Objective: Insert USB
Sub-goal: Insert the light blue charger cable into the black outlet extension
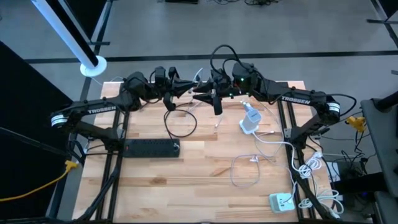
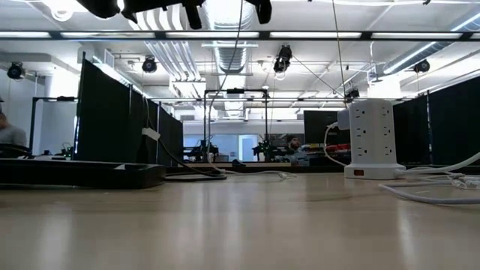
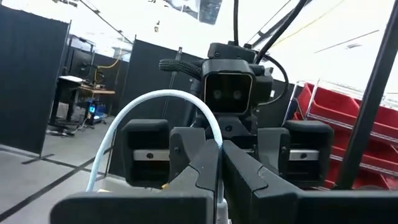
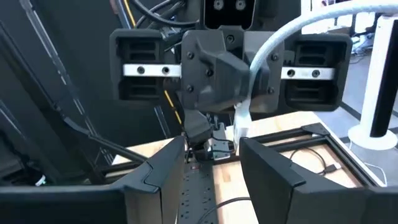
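The whole wooden table (image 1: 186,174) is seen from straight overhead in the high view. The tabletop is viewed level from surface height in the low view, facing the room behind. Each wrist view is aimed at the opposite arm at close range. The black power strip (image 1: 152,147) is shared by the high, low and right wrist views.

Table (image 1: 205,180): I'm seeing pale wood planks.
Strip (image 1: 152,147): showing black.
Tower (image 2: 370,139): reading white.
Cable (image 3: 163,99): looking white.
Arms (image 1: 93,111): showing dark.
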You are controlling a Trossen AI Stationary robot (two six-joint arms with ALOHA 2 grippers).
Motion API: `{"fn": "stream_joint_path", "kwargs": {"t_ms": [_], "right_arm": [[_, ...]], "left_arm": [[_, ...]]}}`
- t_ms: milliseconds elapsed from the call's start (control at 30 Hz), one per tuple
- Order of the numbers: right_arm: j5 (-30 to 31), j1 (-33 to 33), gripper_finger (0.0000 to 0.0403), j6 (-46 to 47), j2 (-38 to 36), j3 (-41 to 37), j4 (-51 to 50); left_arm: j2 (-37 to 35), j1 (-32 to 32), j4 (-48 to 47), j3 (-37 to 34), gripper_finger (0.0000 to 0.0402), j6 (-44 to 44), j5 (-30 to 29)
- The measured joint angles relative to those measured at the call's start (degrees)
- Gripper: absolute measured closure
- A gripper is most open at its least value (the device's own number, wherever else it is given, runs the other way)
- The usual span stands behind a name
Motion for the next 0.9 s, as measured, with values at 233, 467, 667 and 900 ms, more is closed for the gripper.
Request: {"fn": "stream_joint_path", "kwargs": {"t_ms": [233,467,667,900], "right_arm": [[0.62,-0.35,0.0258,-0.02,0.31,-0.06,0.17],[3.48,-0.37,0.0250,-2.41,-0.25,-0.04,1.22],[3.44,-0.35,0.0264,-0.64,-0.21,0.05,2.51],[3.31,-0.17,0.0317,0.84,-0.21,0.05,3.27]], "left_arm": [[2.03,-0.33,3.76,0.06,0.0401,-1.09,-0.11],[1.82,-0.66,4.47,0.06,0.0401,-1.33,1.08],[1.80,-1.18,4.21,0.06,0.0401,-1.32,1.23],[1.80,-1.42,4.06,0.06,0.0401,-1.31,1.62]]}}
